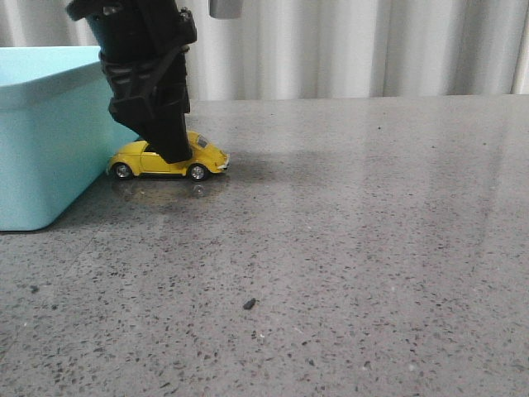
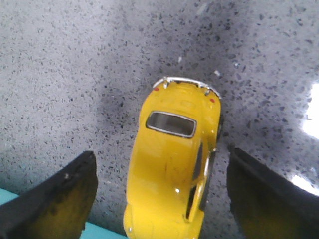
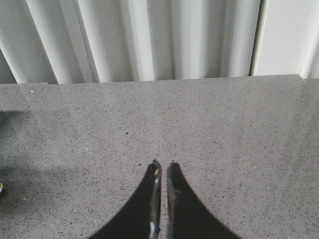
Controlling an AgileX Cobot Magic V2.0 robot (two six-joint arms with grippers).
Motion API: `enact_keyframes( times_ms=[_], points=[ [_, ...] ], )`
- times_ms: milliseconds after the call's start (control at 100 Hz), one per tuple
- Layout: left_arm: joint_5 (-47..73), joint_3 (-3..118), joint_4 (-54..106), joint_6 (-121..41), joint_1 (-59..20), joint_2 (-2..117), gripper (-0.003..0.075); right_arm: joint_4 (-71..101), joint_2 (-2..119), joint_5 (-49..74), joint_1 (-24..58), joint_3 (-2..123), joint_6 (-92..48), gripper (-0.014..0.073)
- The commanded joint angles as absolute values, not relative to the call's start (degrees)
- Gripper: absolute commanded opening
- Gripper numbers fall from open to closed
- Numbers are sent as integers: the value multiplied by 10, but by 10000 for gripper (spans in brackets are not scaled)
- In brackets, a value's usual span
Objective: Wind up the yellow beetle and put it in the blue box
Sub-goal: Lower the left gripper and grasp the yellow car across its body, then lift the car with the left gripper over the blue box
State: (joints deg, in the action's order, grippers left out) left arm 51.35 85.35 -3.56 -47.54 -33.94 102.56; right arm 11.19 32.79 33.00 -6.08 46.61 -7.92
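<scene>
The yellow beetle (image 1: 169,157) stands on its wheels on the grey table, right beside the blue box (image 1: 50,132) at the left. My left gripper (image 1: 169,149) is lowered over the car's middle. In the left wrist view the beetle (image 2: 172,164) lies between the open fingers (image 2: 60,199), with a gap on each side; a sliver of the blue box (image 2: 104,233) shows at the edge. My right gripper (image 3: 162,164) is shut and empty above bare table; it is out of the front view.
The speckled grey tabletop (image 1: 347,248) stretches right and forward of the car. A small dark speck (image 1: 249,303) lies on it near the front. A white pleated curtain (image 1: 347,45) hangs behind the table's far edge.
</scene>
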Motion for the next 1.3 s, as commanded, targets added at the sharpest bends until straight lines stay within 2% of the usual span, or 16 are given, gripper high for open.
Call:
enact_keyframes(
  times_ms=[0,380,500,740,910,1120,1290],
  points=[
    [488,871,-36,-477,-345,1011,492,117,329,283,-60,478,-86,-50],
    [479,871,-25,-477,-345,1025,486,109,329,283,-60,478,-86,-50],
    [480,871,-13,-477,-345,1026,406,108,329,283,-60,478,-86,-50],
    [482,871,-8,-477,-345,1026,166,108,329,283,-60,478,-86,-50],
    [485,871,-7,-477,-345,1026,55,108,329,281,-60,478,-86,-50],
    [508,886,-7,-477,-345,1026,-22,108,329,281,-60,478,-86,-50],
    [559,933,7,-476,-345,1026,-21,108,329,281,-60,478,-86,-50]
  ],
)
